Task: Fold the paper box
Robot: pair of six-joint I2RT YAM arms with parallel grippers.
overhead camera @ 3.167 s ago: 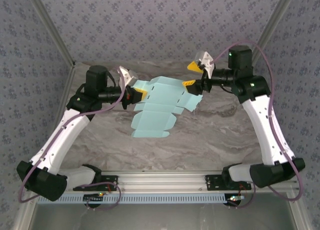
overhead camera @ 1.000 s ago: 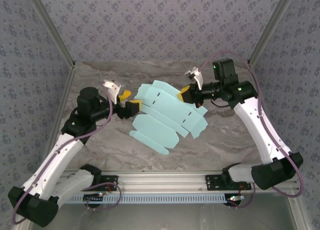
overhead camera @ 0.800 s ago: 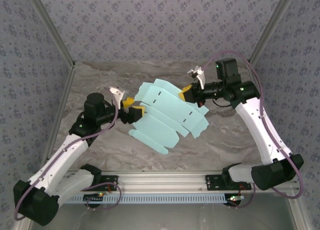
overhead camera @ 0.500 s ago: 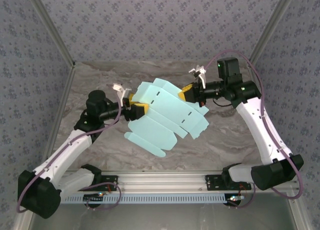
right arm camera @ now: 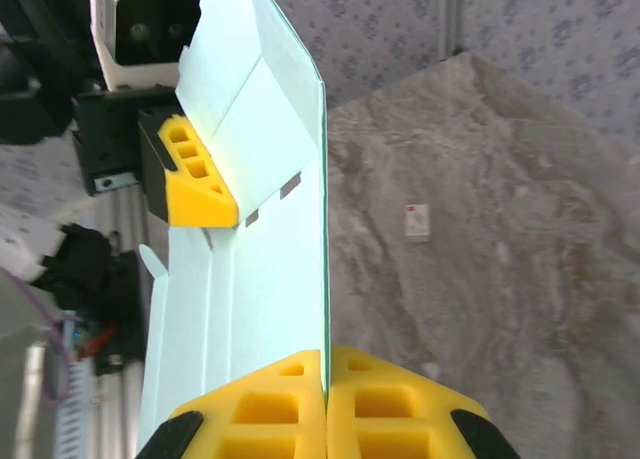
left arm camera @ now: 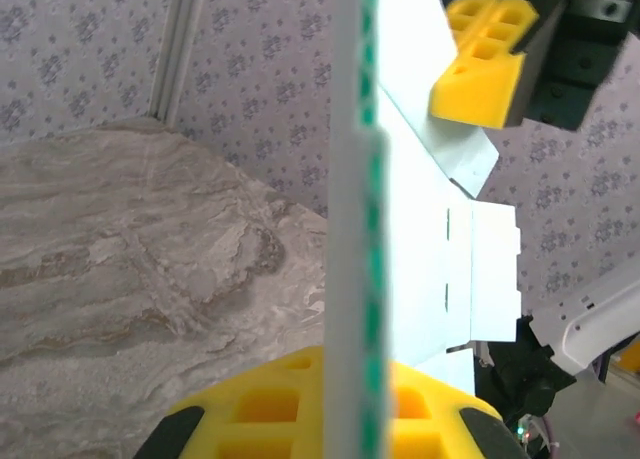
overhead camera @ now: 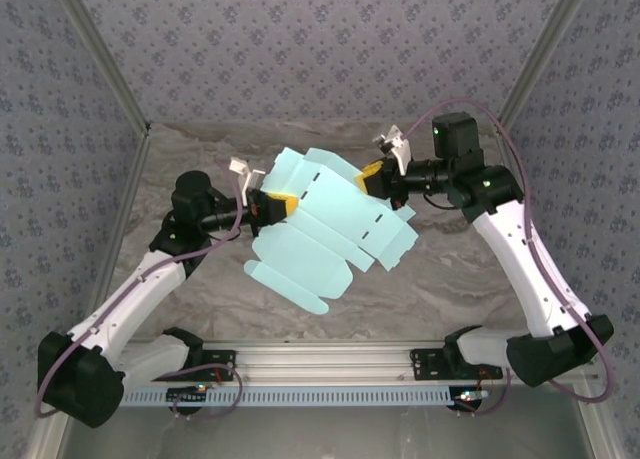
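Between our left claw (overhead camera: 273,207) and right claw (overhead camera: 373,175), each clamped on an edge: one light-blue die-cut cardboard sheet (overhead camera: 330,234), held aloft, we judge, for creasing.

**A robot lab test cell**

The white left arm (overhead camera: 138,287) and right arm (overhead camera: 527,259) are bolted to an aluminium rail (overhead camera: 330,357) at the near edge of a marble-patterned desk (overhead camera: 460,279). Floral-patterned wall panels (overhead camera: 320,49) set in metal corner posts (overhead camera: 108,64) box the desk in on three sides.
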